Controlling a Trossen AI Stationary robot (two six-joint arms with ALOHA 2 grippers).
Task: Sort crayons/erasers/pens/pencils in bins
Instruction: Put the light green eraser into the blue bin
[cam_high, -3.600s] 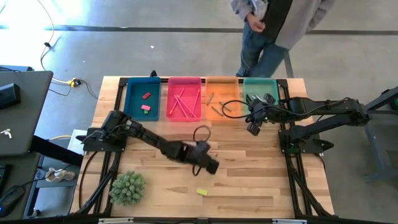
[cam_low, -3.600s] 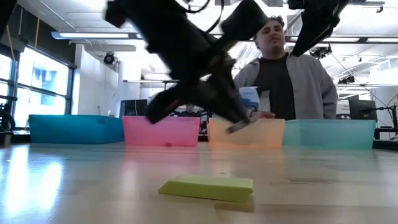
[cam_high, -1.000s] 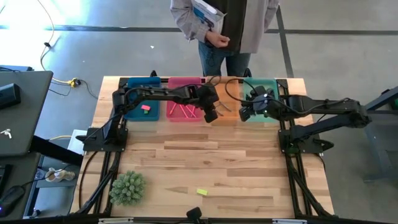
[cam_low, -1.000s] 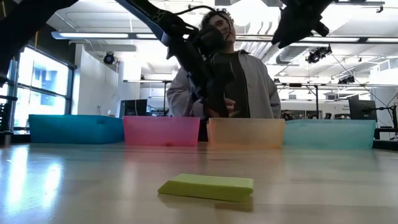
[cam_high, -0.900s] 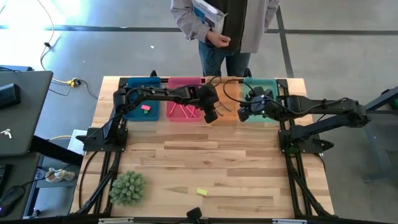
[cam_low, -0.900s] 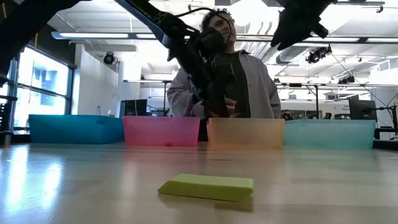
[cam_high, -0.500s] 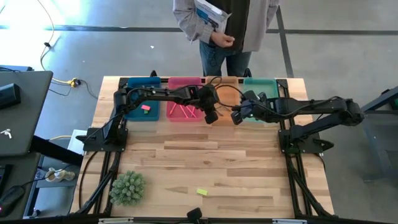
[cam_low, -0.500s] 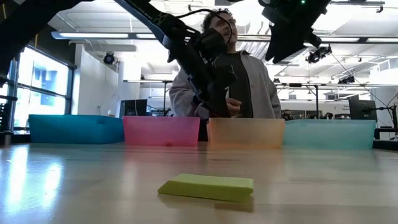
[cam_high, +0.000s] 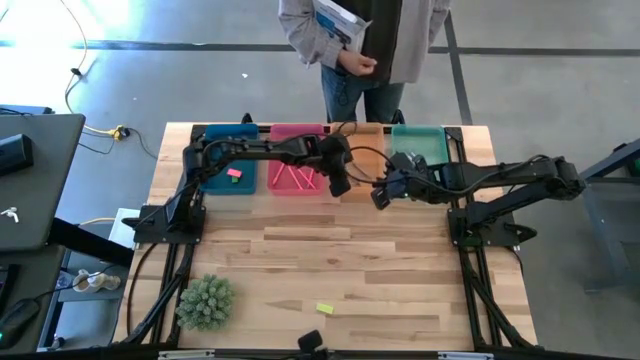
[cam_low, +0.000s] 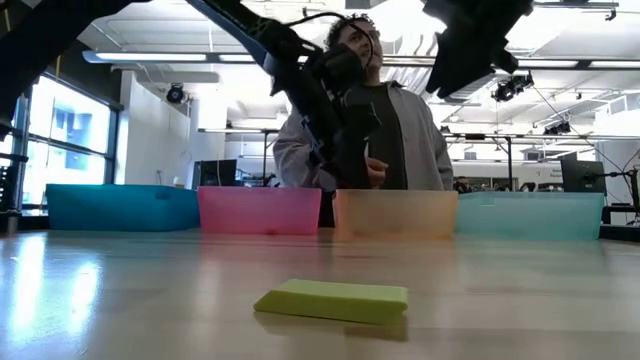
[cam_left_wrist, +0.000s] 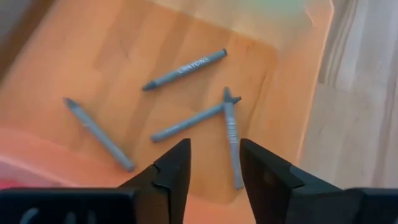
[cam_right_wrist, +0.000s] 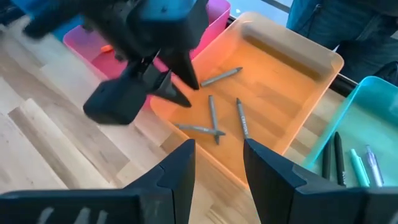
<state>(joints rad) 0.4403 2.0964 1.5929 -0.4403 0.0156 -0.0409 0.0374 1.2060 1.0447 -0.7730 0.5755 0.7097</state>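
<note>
My left gripper (cam_left_wrist: 214, 165) stands open over the near side of the orange bin (cam_high: 362, 146) with nothing between its fingers. Several grey crayons (cam_left_wrist: 184, 67) lie flat on that bin's floor below it. My right gripper (cam_high: 383, 193) hangs open over the table just in front of the orange bin and the teal bin (cam_high: 420, 143), and it holds nothing. In the right wrist view the left gripper (cam_right_wrist: 163, 79) shows above the crayons (cam_right_wrist: 212, 118). A yellow-green eraser (cam_high: 324, 309) lies flat on the table near the front edge, seen close in the low view (cam_low: 333, 300).
The blue bin (cam_high: 226, 158) holds small erasers, the pink bin (cam_high: 297, 160) long pink-red sticks, and the teal bin pens (cam_right_wrist: 357, 163). A green spiky plant (cam_high: 205, 302) stands front left. A person (cam_high: 360, 40) stands at the far edge. Bare wood lies between bins and eraser.
My right gripper has barely moved and hangs in front of the orange bin. My left gripper has moved from over the middle of the table to over the orange bin.
</note>
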